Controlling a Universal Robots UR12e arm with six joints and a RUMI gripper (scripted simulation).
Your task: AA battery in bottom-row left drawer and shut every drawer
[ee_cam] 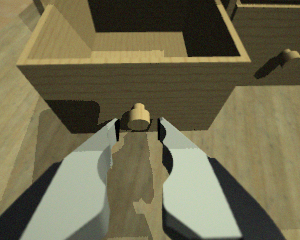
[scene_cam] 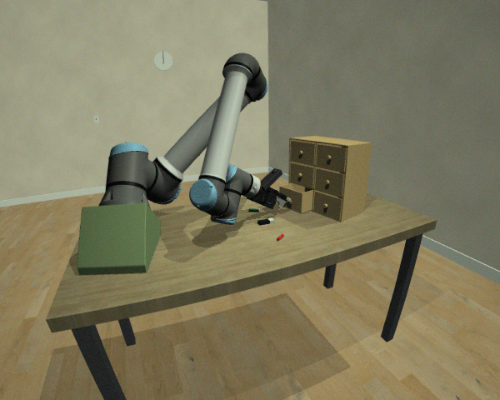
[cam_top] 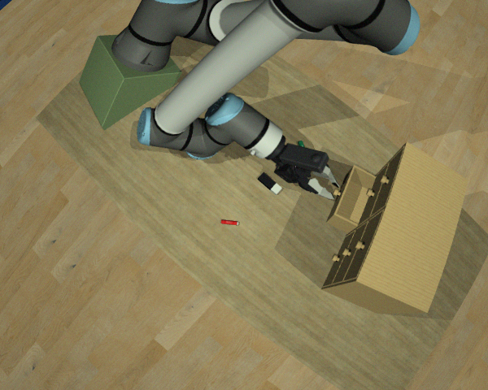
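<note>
The chest stands upright. Its bottom left drawer is pulled well out; nothing shows in the visible part of its inside. My gripper is open a little, its fingertips on either side of that drawer's knob, with a gap on both sides. A red cylinder with a pale end lies on the table. A green cylinder lies beyond the gripper, partly hidden in the top view. I cannot tell for certain which is the AA battery.
A black and white block lies on the table near the gripper. The other five drawers look shut. The bottom right drawer's knob sticks out beside the open drawer. The green base block carries the arm.
</note>
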